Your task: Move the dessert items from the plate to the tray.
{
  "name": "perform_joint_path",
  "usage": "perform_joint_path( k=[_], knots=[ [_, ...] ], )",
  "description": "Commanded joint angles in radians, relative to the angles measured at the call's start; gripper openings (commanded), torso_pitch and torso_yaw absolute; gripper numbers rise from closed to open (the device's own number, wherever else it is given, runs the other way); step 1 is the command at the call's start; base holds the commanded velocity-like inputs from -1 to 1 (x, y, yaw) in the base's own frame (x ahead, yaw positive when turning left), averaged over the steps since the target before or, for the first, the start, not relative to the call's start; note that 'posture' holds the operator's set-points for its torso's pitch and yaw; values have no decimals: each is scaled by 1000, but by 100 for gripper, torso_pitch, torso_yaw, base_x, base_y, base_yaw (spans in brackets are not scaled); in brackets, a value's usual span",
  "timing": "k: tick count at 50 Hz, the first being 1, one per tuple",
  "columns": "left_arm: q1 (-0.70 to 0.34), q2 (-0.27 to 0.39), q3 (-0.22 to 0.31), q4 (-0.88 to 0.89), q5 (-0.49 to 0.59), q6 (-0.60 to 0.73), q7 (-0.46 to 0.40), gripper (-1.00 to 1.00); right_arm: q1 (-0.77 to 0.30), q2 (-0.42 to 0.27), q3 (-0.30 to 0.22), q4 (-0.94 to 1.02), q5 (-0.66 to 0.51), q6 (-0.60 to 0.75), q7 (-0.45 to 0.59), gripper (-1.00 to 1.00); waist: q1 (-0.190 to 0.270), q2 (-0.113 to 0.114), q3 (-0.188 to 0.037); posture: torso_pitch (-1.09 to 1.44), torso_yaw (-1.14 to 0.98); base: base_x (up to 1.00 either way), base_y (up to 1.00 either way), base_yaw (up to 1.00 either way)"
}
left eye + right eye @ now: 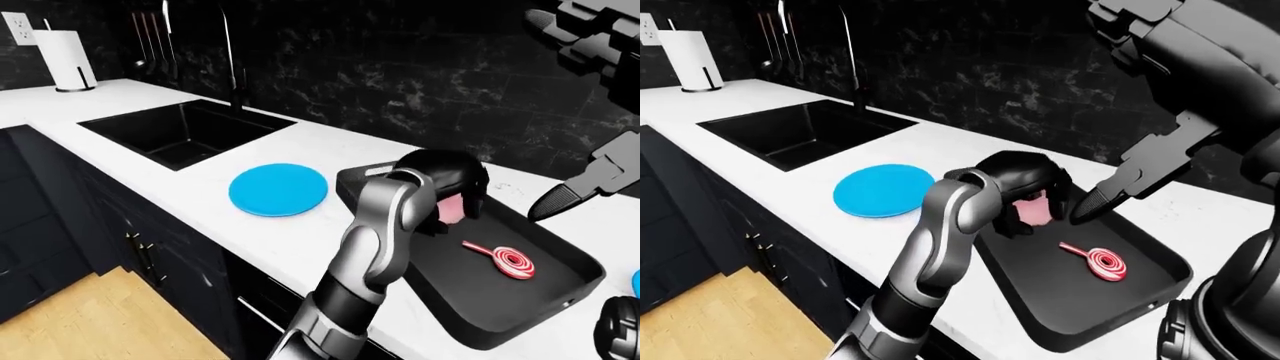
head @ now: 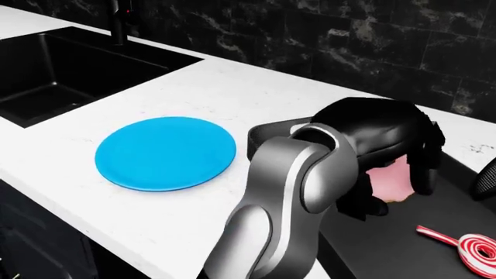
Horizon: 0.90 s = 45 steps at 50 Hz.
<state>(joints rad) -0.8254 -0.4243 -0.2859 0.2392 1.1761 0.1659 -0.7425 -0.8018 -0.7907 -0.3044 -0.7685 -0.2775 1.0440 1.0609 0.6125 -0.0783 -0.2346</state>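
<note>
Over the tray, left hand grips pink dessert (fingers around it)

Head view looks down close on the counter; blue plate centre-left, tray cropped at right. Both eye views sit farther off, wider, sharing sink, plate, tray, left arm.

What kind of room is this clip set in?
A simulated kitchen, most likely: a white counter with a built-in black sink and faucet, a paper-towel roll by a wall outlet, dark cabinets beneath, and black marble-look wall tiles.
</note>
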Motion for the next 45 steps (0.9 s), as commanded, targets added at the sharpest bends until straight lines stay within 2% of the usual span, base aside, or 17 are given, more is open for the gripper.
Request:
perform_joint_path(
  k=[1, 3, 4, 10, 13, 19, 26, 29, 30, 31, 37, 42, 45],
  knots=[
    [-25, -5, 8, -41, 9, -13, 20, -9, -23, -13, -15, 5, -6, -9, -18, 100, 1, -11, -6, -41, 49, 0, 0, 0],
    [-17, -6, 5, -42, 14, -16, 21, 0, -23, -16, -16, 3, -3, -6, -20, 100, 0, -10, -6, -41, 49, 0, 0, 0],
    [-14, -6, 4, -41, 16, -19, 21, 11, -25, -18, -16, 4, -1, -5, -21, 100, 0, -10, -6, -41, 49, 0, 0, 0],
    [1, -11, 0, -42, 31, -33, 13, 19, -24, -19, -14, 12, 8, -11, -31, 100, 1, -10, -6, -41, 49, 0, 0, 0],
    [1, -14, 2, -46, 35, -33, 9, 33, -29, -22, -12, 15, 11, -10, -33, 100, 1, -11, -7, -41, 49, 0, 0, 0],
    [-18, -11, 15, -78, 33, -26, -20, 33, -48, -40, -13, 22, 18, 1, -28, 100, 2, -11, -6, -41, 49, 0, 0, 0],
    [-147, 19, 88, -206, -36, 94, -136, 39, -79, -109, -49, 39, 58, 20, -8, 100, 6, -9, -2, -41, 49, 0, 0, 0],
    [-203, 75, 124, -262, -87, 153, -184, 41, -77, -143, -78, 43, 88, 24, -7, 100, 9, -7, 1, -41, 49, 0, 0, 0],
    [-206, 82, 119, -264, -95, 161, -183, 41, -75, -146, -80, 43, 95, 24, -12, 100, 10, -6, 1, -41, 49, 0, 0, 0],
    [-237, 125, 155, -293, -124, 181, -213, 43, -79, -165, -94, 46, 109, 31, -10, 100, 11, -5, 2, -41, 49, 0, 0, 0],
    [-308, 290, 213, -371, -247, 289, -261, 50, -43, -225, -152, 57, 189, 24, -43, 100, 12, 1, 5, -41, 49, 0, 0, 0],
    [-279, 417, 246, -450, -323, 337, -279, 62, -4, -313, -253, 75, 295, 30, -72, 100, 15, 1, 7, -41, 49, 0, 0, 0],
    [-239, 472, 247, -516, -303, 393, -305, 65, 49, -369, -339, 85, 379, 27, -102, 100, 20, -1, 9, -41, 49, 0, 0, 0]
  ],
)
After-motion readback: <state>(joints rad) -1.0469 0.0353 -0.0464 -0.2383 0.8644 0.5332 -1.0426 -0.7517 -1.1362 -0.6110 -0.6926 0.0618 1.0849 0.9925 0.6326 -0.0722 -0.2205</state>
